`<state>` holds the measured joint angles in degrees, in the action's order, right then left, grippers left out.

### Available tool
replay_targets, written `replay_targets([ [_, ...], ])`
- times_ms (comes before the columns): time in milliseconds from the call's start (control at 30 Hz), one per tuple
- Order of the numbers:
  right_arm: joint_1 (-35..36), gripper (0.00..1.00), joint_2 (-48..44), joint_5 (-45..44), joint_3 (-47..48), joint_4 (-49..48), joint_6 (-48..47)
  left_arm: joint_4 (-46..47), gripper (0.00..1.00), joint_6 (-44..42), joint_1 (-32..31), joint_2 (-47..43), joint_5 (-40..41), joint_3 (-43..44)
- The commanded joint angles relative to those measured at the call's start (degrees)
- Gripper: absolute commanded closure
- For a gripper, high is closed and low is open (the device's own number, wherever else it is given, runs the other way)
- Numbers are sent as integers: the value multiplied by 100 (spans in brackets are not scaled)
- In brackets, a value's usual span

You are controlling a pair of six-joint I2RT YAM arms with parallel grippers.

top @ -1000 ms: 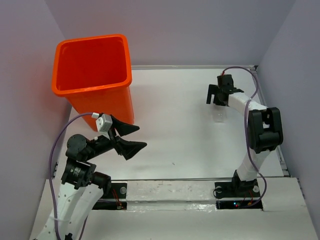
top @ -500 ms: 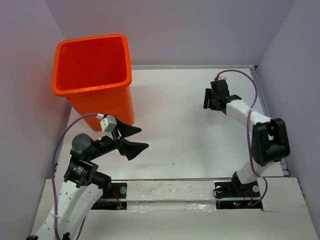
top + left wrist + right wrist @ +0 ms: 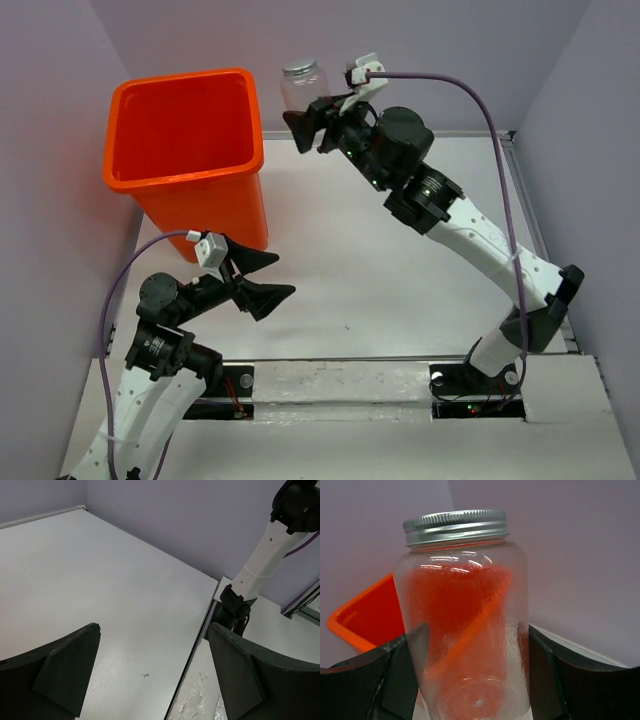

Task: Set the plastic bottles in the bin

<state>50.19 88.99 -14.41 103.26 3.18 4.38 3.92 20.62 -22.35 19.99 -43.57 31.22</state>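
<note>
A clear plastic bottle (image 3: 303, 88) with a silver screw cap is held upright in the air, just right of the bin's mouth. My right gripper (image 3: 310, 115) is shut on its lower body. In the right wrist view the bottle (image 3: 465, 615) fills the middle, with a finger (image 3: 385, 680) pressed on either side of it; my right gripper (image 3: 470, 680) holds it low down. The tall orange bin (image 3: 185, 178) stands at the far left, and part of it (image 3: 365, 615) shows behind the bottle. My left gripper (image 3: 272, 277) is open and empty by the bin's base, above bare table (image 3: 155, 675).
The white table (image 3: 380, 250) lies between purplish-grey walls on three sides. The right arm reaches diagonally across it from its base (image 3: 480, 375). That base (image 3: 235, 610) also shows in the left wrist view, past a raised seam in the table.
My right arm has swung up and left from the table's far right to beside the bin's mouth, carrying the clear bottle. The left arm has barely moved.
</note>
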Motion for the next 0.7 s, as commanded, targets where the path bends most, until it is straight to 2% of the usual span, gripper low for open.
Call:
replay_targets([
  [0, 393, 49, 1153, 570, 1193, -687, -684, 144, 1, -23, 81, -74, 24, 15],
  [33, 395, 49, 1425, 658, 1535, -687, -832, 144, 1, -23, 82, -74, 24, 15],
  [67, 482, 49, 1994, 746, 2270, -713, -895, 144, 1, -32, 90, -83, 7, 15],
  [233, 588, 49, 3658, 783, 4276, -914, -1168, 153, 1, -41, 82, -153, 7, 15],
  [333, 640, 28, 4231, 852, 4614, -1758, -1211, 135, 1, -41, 82, -171, 15, 15],
  [367, 641, 9, 4336, 818, 4728, -1890, -1246, 135, 1, -49, 73, -179, 41, 15],
  [400, 641, 3, 4442, 783, 4912, -1813, -1256, 109, 1, -41, 64, -197, 68, 15],
  [467, 641, 0, 4259, 756, 4652, -1934, -1221, 91, 1, -67, 64, -206, 112, 24],
  [533, 641, 0, 3741, 800, 3917, -2337, -1177, 91, 1, -67, 46, -215, 130, 33],
  [667, 641, 0, 3038, 756, 3344, -2260, -1141, 65, 1, -58, 55, -215, 191, 33],
])
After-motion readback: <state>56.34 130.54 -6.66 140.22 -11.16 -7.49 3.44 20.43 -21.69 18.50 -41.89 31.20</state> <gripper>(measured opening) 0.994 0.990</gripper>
